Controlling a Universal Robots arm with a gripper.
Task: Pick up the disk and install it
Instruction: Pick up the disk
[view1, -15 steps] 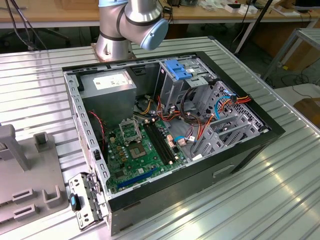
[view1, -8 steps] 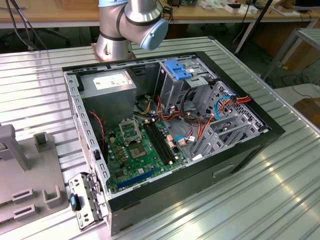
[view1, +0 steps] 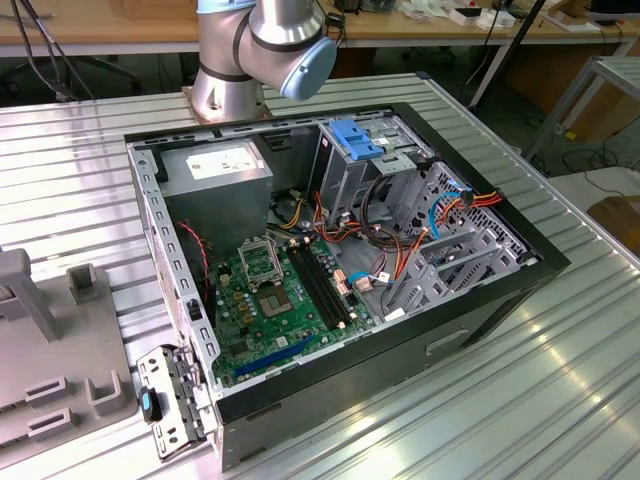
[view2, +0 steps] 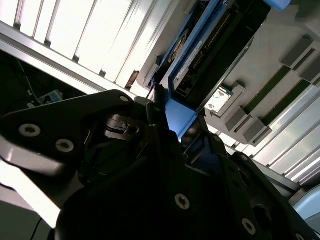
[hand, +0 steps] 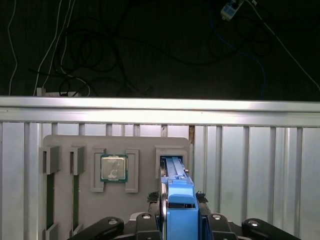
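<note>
The disk is a flat drive in a bright blue carrier frame, seen edge-on in the first wrist view. My gripper is shut on it, one dark finger against each side of the blue frame. In the second wrist view the disk reaches away from the gripper toward the grey holder. Its far end lies at an upright slot of that holder. It still sits in the slot.
The grey holder also carries a processor chip and memory sticks, and stands at the exterior view's left. The open computer case holds a grey drive cage with a blue latch. The arm's base stands behind the case.
</note>
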